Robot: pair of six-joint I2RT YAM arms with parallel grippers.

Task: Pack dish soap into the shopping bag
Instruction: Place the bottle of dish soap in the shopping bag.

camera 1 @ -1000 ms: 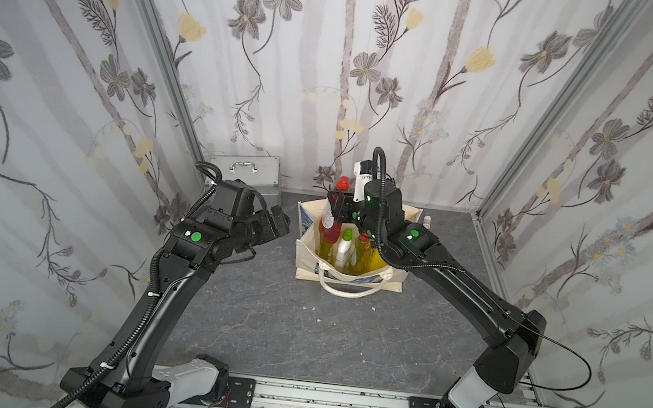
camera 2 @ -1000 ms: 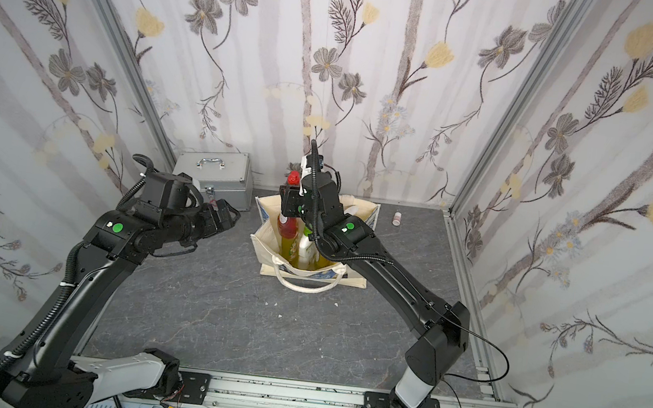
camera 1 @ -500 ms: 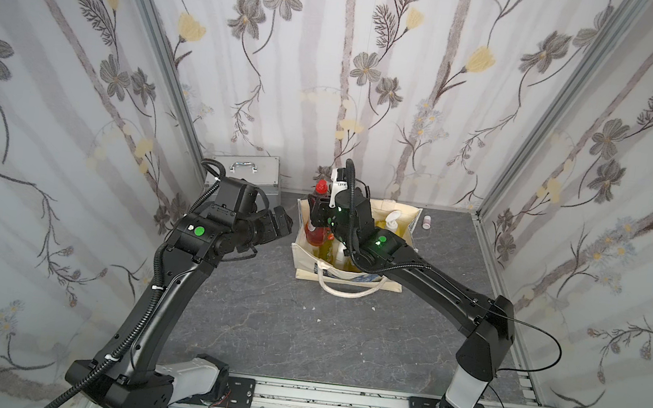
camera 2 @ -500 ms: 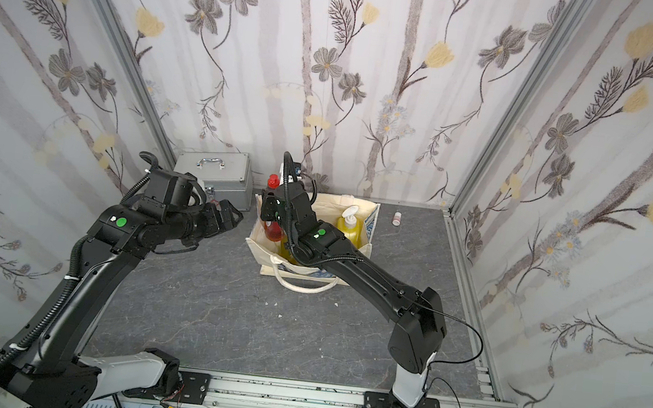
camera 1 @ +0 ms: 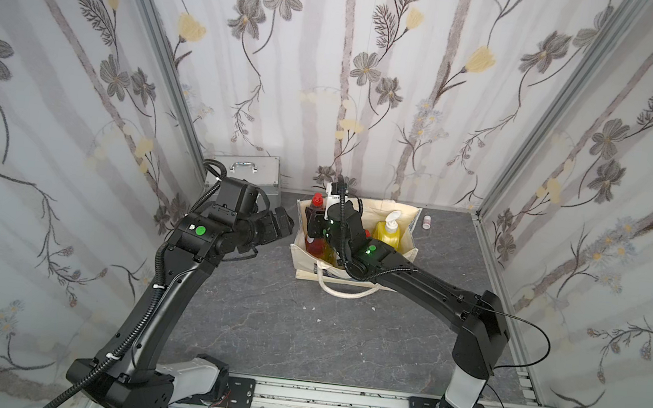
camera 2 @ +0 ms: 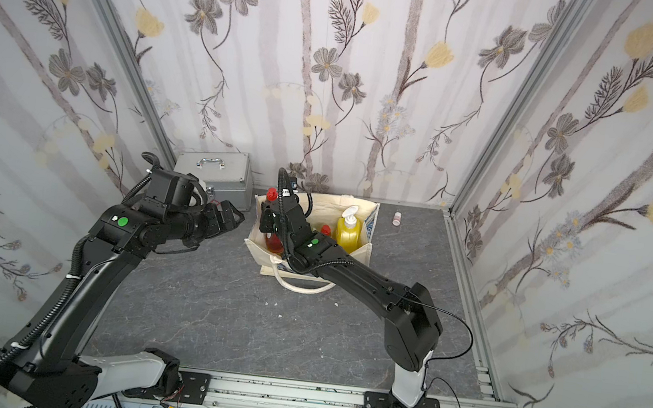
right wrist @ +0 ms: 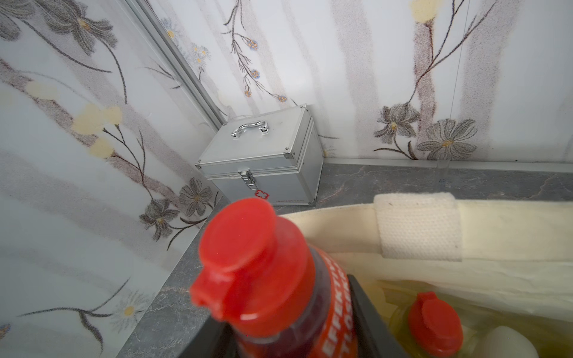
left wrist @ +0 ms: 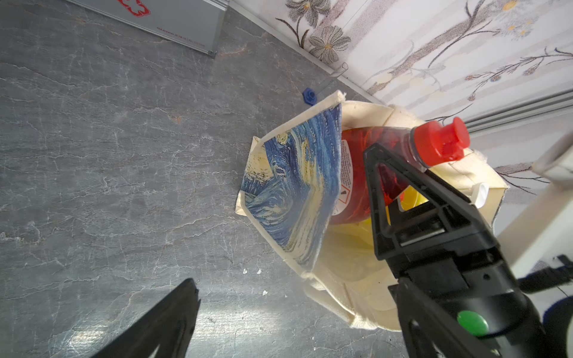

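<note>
The shopping bag [camera 1: 403, 210] [camera 2: 328, 210] stands open at the back of the floor; its blue-and-yellow print shows in the left wrist view [left wrist: 294, 186]. My right gripper [camera 1: 316, 224] [camera 2: 269, 220] [right wrist: 288, 334] is shut on the neck of a red dish soap bottle [camera 1: 313, 246] [camera 2: 272, 243] [left wrist: 356, 173] [right wrist: 248, 263]. The bottle stands upright at the bag's left end, its body inside and its red cap above the rim. A yellow pump bottle [camera 1: 388, 234] [camera 2: 348, 233] and a red-capped yellow-green bottle [camera 2: 326, 230] [right wrist: 434, 322] stand in the bag. My left gripper [camera 1: 282, 225] [camera 2: 233, 217] hangs open just left of the bag, holding nothing.
A silver metal case [camera 1: 253, 171] [camera 2: 215, 175] [right wrist: 263, 164] stands in the back left corner. A small bottle [camera 1: 426, 223] [camera 2: 397, 219] lies on the floor right of the bag. The bag's loop handle [camera 1: 348, 293] rests on the floor in front. A clear cylinder with a blue base stands behind the bag.
My right gripper has carried the red bottle leftward from over the bag's middle to its left end and lowered it. The left arm has barely moved.
</note>
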